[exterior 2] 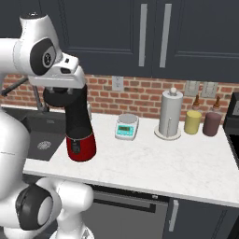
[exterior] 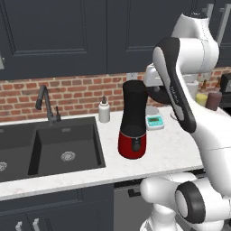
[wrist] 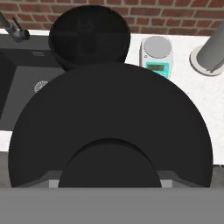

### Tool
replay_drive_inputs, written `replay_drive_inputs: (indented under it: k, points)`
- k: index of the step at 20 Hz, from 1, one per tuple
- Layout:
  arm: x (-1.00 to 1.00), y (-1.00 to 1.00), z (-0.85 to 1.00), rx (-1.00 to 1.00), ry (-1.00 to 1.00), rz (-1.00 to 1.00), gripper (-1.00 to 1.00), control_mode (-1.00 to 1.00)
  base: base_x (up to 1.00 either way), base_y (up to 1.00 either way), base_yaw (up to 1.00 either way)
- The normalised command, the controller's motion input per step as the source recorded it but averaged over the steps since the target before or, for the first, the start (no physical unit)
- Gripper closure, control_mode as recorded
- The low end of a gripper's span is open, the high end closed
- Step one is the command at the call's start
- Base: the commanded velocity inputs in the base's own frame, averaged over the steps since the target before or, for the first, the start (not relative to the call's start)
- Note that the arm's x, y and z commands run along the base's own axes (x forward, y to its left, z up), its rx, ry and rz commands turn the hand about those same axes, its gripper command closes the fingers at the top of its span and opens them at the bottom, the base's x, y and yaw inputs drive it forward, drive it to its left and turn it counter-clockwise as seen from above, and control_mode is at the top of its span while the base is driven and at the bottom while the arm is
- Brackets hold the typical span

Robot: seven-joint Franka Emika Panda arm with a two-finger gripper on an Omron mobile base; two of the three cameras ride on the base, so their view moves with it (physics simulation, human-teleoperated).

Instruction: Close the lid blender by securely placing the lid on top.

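Blk lid point(wrist: 109, 113), red-base blender point(exterior: 132, 122)

The blender point(exterior 2: 79, 133) stands on the white counter point(exterior 2: 154, 163) under the arm's hand, left of a small scale point(exterior 2: 127, 126), a paper-towel roll point(exterior 2: 170, 113) and two jars point(exterior 2: 201, 122).

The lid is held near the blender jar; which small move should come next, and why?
Probably shift the lid forward over the blender, then lower it. In the hand view the open jar mouth lies beyond the lid's far edge, so the two seem not yet aligned.
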Motion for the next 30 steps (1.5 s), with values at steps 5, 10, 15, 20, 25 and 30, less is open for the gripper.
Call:
replay_drive_inputs:
  k: [5,10,15,20,25,30]
  points:
    - [0.38,0.05,0.0,0.0,0.02,0.0,1.0,-1.0,0.0,0.0,0.0]
    - [0.3,0.17,0.0,0.0,0.01,0.0,1.0,-1.0,0.0,0.0,0.0]
    - [0.34,0.27,-0.01,0.0,0.0,0.0,1.0,-1.0,0.0,0.0,0.0]
    - [0.38,0.1,-0.05,0.0,0.0,0.0,1.0,-1.0,0.0,0.0,0.0]
    - [0.46,0.0,-0.14,0.0,0.0,0.0,1.0,-1.0,0.0,0.0,0.0]
    - [0.38,0.0,-0.2,0.0,0.01,0.0,1.0,-1.0,0.0,0.0,0.0]
